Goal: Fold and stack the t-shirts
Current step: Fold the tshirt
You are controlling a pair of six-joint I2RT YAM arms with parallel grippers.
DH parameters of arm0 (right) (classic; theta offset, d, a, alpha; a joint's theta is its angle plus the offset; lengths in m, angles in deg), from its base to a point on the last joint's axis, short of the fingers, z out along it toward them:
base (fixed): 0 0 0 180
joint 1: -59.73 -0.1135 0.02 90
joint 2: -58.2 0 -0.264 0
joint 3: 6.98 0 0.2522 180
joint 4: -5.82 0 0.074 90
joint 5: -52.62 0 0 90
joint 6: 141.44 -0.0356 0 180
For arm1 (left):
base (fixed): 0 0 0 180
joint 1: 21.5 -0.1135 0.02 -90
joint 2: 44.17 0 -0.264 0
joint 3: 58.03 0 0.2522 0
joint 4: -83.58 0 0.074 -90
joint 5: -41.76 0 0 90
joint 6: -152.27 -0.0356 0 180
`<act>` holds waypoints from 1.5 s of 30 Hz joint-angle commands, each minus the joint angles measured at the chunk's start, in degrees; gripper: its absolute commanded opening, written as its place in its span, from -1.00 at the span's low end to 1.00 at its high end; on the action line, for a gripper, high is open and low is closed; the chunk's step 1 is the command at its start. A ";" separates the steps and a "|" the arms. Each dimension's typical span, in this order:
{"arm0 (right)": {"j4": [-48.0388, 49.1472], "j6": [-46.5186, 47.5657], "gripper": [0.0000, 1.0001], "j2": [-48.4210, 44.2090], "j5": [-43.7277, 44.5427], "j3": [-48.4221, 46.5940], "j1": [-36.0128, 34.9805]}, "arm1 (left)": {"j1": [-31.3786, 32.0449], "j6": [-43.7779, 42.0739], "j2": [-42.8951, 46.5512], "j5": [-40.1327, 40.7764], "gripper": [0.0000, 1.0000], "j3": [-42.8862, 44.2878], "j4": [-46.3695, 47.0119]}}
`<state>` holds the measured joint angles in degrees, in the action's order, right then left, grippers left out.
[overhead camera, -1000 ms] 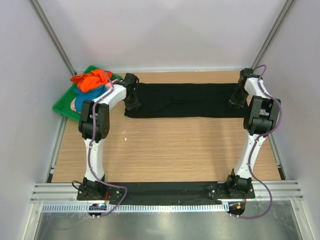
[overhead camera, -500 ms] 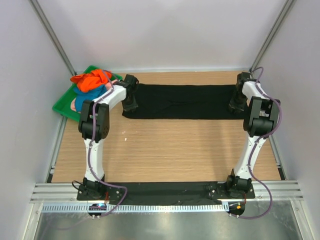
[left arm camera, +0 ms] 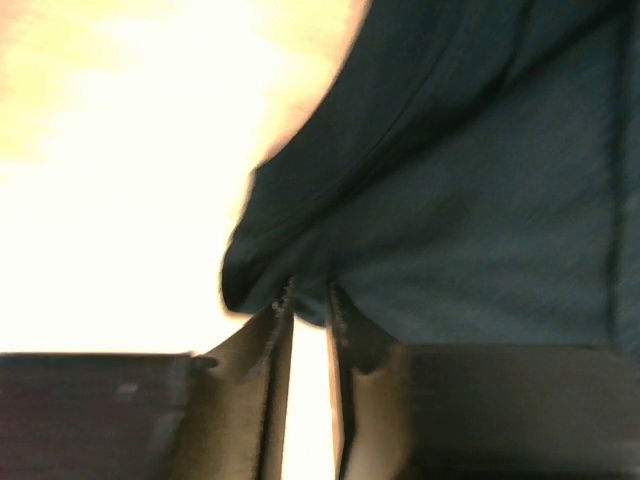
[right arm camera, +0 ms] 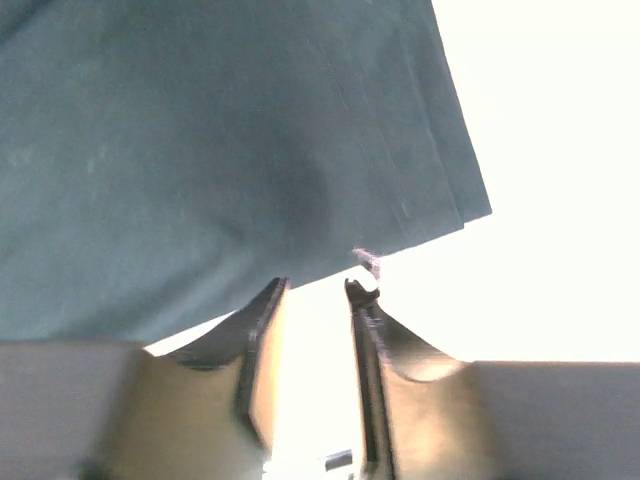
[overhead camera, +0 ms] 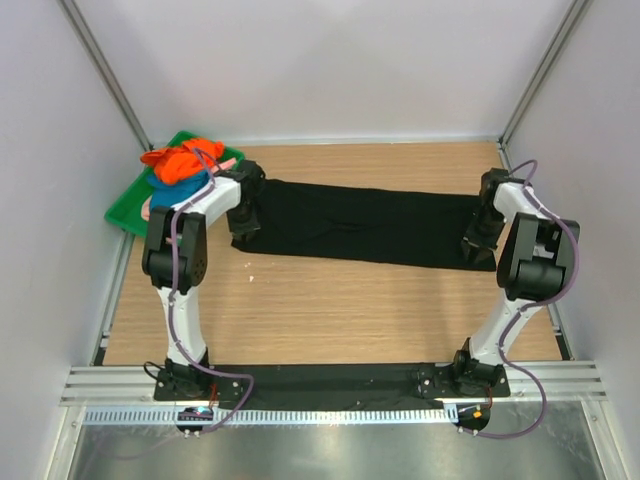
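Far left, an orange t-shirt (overhead camera: 185, 160) heaps in the green tray (overhead camera: 122, 212). The left pincer (overhead camera: 243, 224) pinches the left end of the black t-shirt (overhead camera: 360, 222), 1 folded strip lying left-right across the far desk (overhead camera: 330, 310). The right pincer (overhead camera: 478, 245), narrowly spread, sits at its right end.

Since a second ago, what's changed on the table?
Both arms dragged the black shirt toward their bases, its right end furthest, so it now lies slanted. The right gripper has opened off its edge; the left gripper looks still pinched on a corner. The coloured pile in the green tray stayed put.
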<state>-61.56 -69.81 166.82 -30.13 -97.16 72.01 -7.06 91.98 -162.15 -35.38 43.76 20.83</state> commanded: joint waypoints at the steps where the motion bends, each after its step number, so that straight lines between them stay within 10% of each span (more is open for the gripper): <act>1: -2.01 -1.05 -0.26 -7.71 -2.22 -0.74 0.47 | -0.55 -1.32 7.56 1.55 -0.56 0.03 -5.32; 14: -2.98 -1.67 0.03 2.64 -4.43 -16.46 0.47 | 3.48 4.11 8.21 -10.49 -0.17 7.42 -0.32; 29: -4.64 3.07 0.13 14.60 -5.42 -33.25 -3.75 | 11.84 18.53 -2.34 -2.67 -0.07 10.58 4.70; 45: -1.83 0.88 0.14 16.90 3.74 -20.98 -4.71 | 11.76 12.04 -20.18 -0.74 -0.09 27.18 -5.84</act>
<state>-61.89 -67.74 186.38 -31.97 -123.91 67.72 4.85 107.70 -176.88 -38.15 66.97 18.95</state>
